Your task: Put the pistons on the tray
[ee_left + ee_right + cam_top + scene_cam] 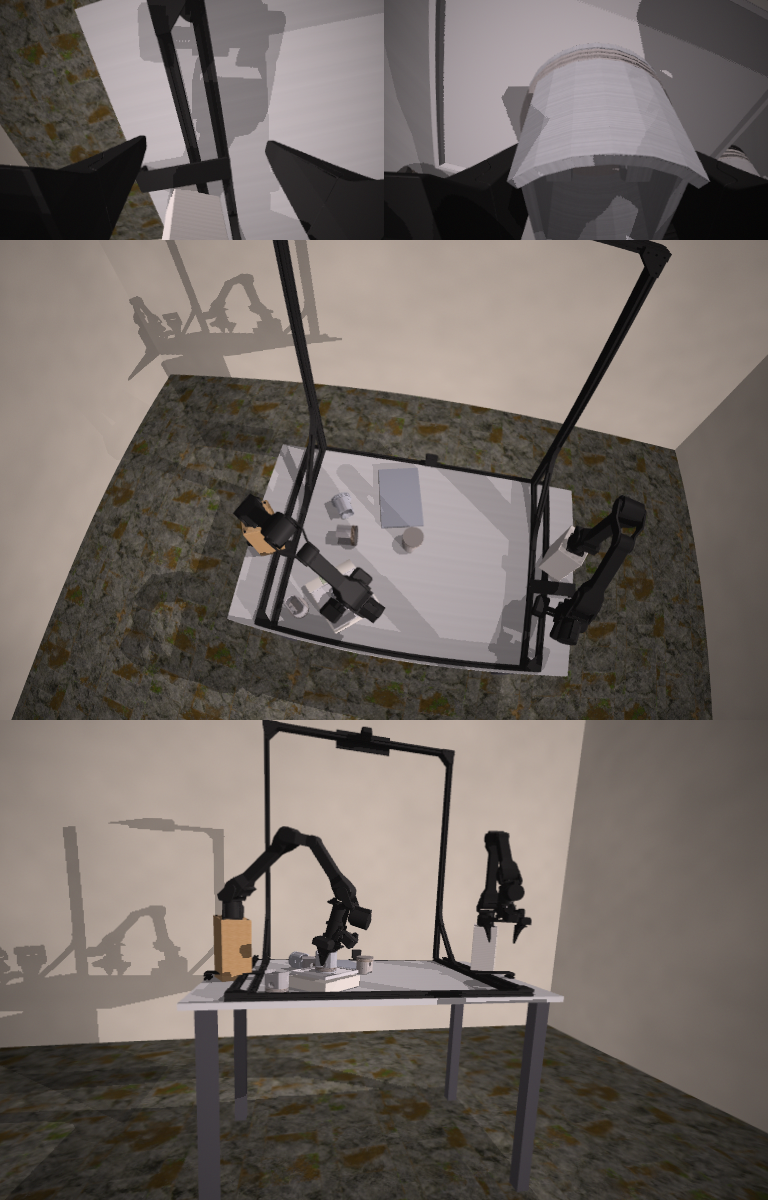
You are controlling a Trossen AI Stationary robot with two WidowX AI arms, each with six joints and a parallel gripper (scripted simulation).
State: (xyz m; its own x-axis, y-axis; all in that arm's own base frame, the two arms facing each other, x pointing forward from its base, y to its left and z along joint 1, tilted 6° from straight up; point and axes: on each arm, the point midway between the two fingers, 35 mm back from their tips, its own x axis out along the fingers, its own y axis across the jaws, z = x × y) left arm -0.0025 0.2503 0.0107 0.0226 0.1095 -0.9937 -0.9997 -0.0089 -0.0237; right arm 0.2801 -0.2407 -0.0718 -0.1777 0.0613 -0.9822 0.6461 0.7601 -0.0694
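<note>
Going left to right in the top view, one piston [296, 606] [276, 981] [734, 161] sits near the lower left corner of the table [470, 585] [407, 980] [325, 100]. Just beside it, a white scale [346, 627] [342, 982] [484, 45] bears a pale piston [326, 960] [599, 110]. The right gripper [350, 610] [324, 960] [596, 145] is partly closed around that pale piston, its fingers clamped on opposite sides.

Toward the upper left corner, a silver piston [342, 504] [297, 959] lies tipped over, with a brown-ended piston [347, 535] below it. The flat steel tray [399, 497] lies near the upper edge, bearing no piston; a round-topped piston [412, 538] [364, 964] stands just below it, apart.

By the right edge, the left gripper [542, 606] [502, 935] [207, 143] hangs in the air, fingers wide apart, gripping nothing.
</note>
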